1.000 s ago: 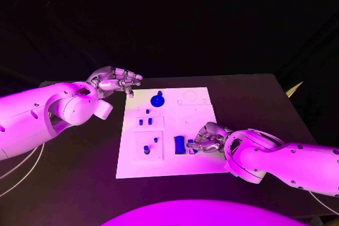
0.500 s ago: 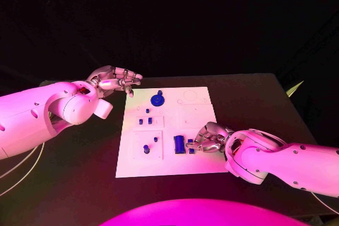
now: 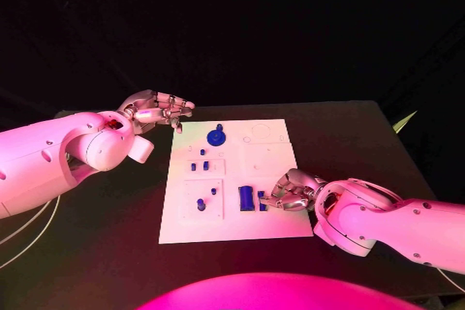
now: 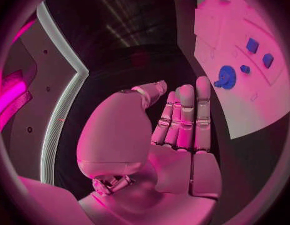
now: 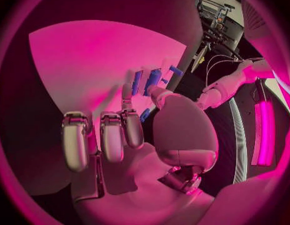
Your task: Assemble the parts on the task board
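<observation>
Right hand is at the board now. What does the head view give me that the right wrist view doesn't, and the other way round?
The head view adds the task board's full outline and the round blue part at its far end. The right wrist view adds the inner side of the right hand and a small blue part close by its fingers; whether they grip it is unclear. Both show the thick blue part lying beside that hand.

The black table [image 3: 368, 138] carries the white task board [image 3: 254, 222] at its middle.
</observation>
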Available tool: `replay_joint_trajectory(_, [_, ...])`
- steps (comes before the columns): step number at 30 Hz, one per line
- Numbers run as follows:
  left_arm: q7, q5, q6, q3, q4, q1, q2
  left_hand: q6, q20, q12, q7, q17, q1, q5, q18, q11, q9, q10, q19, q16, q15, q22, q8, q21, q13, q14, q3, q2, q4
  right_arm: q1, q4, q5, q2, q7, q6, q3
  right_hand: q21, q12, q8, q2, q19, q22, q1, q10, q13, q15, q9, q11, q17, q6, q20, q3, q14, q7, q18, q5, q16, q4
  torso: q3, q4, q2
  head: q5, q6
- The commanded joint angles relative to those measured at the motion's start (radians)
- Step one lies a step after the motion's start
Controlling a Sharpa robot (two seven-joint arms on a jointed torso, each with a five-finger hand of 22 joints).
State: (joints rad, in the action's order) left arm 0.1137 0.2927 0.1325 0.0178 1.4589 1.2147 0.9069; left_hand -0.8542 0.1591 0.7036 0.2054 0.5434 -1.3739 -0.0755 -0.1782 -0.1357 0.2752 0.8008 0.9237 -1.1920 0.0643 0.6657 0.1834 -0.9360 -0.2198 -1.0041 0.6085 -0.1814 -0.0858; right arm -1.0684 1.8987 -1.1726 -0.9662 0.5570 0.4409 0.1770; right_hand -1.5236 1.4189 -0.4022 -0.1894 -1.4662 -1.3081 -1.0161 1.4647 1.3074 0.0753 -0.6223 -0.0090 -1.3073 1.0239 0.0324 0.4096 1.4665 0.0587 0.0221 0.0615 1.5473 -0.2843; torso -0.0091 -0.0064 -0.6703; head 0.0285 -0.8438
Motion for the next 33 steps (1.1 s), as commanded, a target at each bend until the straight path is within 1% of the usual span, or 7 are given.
replay_joint_trajectory(1, [0.005,-0.006,-0.012,0.001,0.002,0.001,-0.001,-0.002,0.002,0.006,-0.001,0.002,0.004,0.000,-0.007,-0.002,-0.001,-0.007,0.006,-0.002,0.001,-0.002,-0.004,0.007,0.001,0.002,0.000,0.010,-0.005,0.001,0.001,-0.012,-0.005,-0.016,-0.041,0.000,0.002,0.005,-0.006,0.004,-0.092,-0.241,-0.012,0.045,0.190,0.007,-0.002,-0.008,-0.215,0.002,-0.009,0.000,0.095,-0.002,-0.011,0.006,0.002,0.013,-0.0001,-0.0005,0.000,0.000,0.001])
replay_joint_trajectory(10, [0.006,-0.006,-0.013,0.001,0.002,0.000,-0.003,-0.002,0.002,0.006,-0.001,0.002,0.004,0.000,-0.007,-0.001,-0.001,-0.007,0.006,-0.002,0.001,-0.002,-0.004,0.007,0.001,0.002,0.000,0.010,-0.007,0.001,-0.003,-0.011,-0.012,-0.036,-0.075,0.000,0.006,0.004,-0.004,-0.025,-0.091,-0.239,-0.092,0.045,0.190,0.007,0.000,-0.008,-0.214,-0.002,-0.010,0.010,0.094,-0.001,-0.010,0.001,0.001,0.084,-0.0006,-0.0005,0.000,0.002,0.008])
replay_joint_trajectory(15, [0.015,-0.009,-0.010,0.000,0.001,0.000,-0.004,-0.002,0.002,0.006,-0.001,0.002,0.004,0.000,-0.007,-0.001,-0.001,-0.007,0.006,-0.002,0.001,-0.002,-0.004,0.007,0.001,0.002,0.000,0.010,-0.007,0.001,-0.015,0.001,-0.015,-0.077,-0.013,0.000,0.010,0.005,0.001,-0.019,-0.090,-0.238,-0.099,0.045,0.191,0.006,0.003,-0.006,-0.212,-0.008,-0.010,0.014,0.094,0.001,-0.009,0.004,0.000,0.089,-0.0016,-0.0018,0.003,0.002,0.015])
replay_joint_trajectory(27, [0.103,-0.065,0.014,-0.018,-0.026,-0.011,-0.021,-0.002,0.002,0.009,-0.003,-0.007,0.005,0.001,-0.007,0.000,0.000,-0.006,-0.007,0.022,0.001,-0.013,-0.004,0.026,0.004,0.026,-0.005,0.003,-0.011,-0.062,-0.140,0.420,-0.013,-0.558,0.122,-0.008,0.125,-0.083,0.065,0.001,-0.059,-0.190,-0.127,-0.003,0.150,-0.022,0.032,0.027,-0.144,-0.081,0.012,0.048,0.077,0.040,0.014,0.020,-0.035,0.114,-0.0138,-0.0183,0.042,-0.008,0.057])
replay_joint_trajectory(30, [0.146,-0.104,0.030,-0.022,-0.054,-0.017,-0.035,-0.001,0.006,0.002,-0.002,-0.032,0.002,0.001,-0.005,-0.003,0.000,-0.006,-0.043,0.086,0.007,-0.039,-0.006,0.075,0.012,0.084,-0.006,-0.002,-0.016,-0.089,-0.220,0.587,0.010,-0.671,0.110,-0.011,0.282,-0.243,0.085,0.004,-0.011,-0.123,-0.151,-0.092,0.072,-0.034,0.038,0.041,-0.058,-0.109,0.025,0.065,0.051,0.055,0.044,0.017,-0.088,0.136,-0.0176,-0.0227,0.057,-0.009,0.079])
replay_joint_trajectory(32, [0.179,-0.134,0.044,-0.024,-0.075,-0.022,-0.045,0.003,0.016,-0.036,0.003,-0.065,0.002,0.001,-0.004,-0.012,0.000,-0.011,-0.078,0.161,0.018,-0.073,-0.007,0.134,0.037,0.131,-0.009,-0.007,-0.024,-0.104,-0.282,0.670,0.031,-0.729,0.091,-0.014,0.588,-0.524,0.097,0.004,0.092,0.018,-0.167,-0.265,-0.083,-0.052,0.033,0.061,0.123,-0.154,0.042,0.082,-0.022,0.079,0.097,0.009,-0.222,0.157,-0.0185,-0.0266,0.065,-0.013,0.086])
replay_joint_trajectory(33, [0.206,-0.160,0.055,-0.025,-0.094,-0.026,-0.053,0.003,0.025,-0.069,0.005,-0.094,0.003,0.001,-0.004,-0.016,0.001,-0.002,-0.094,0.225,0.025,-0.102,-0.007,0.182,0.059,0.153,-0.013,-0.008,-0.030,-0.112,-0.337,0.717,0.053,-0.771,0.076,-0.017,0.805,-0.724,0.097,0.001,0.163,0.131,-0.178,-0.387,-0.210,-0.059,0.026,0.069,0.256,-0.181,0.053,0.091,-0.084,0.089,0.127,0.001,-0.336,0.172,-0.0184,-0.0295,0.071,-0.015,0.104])
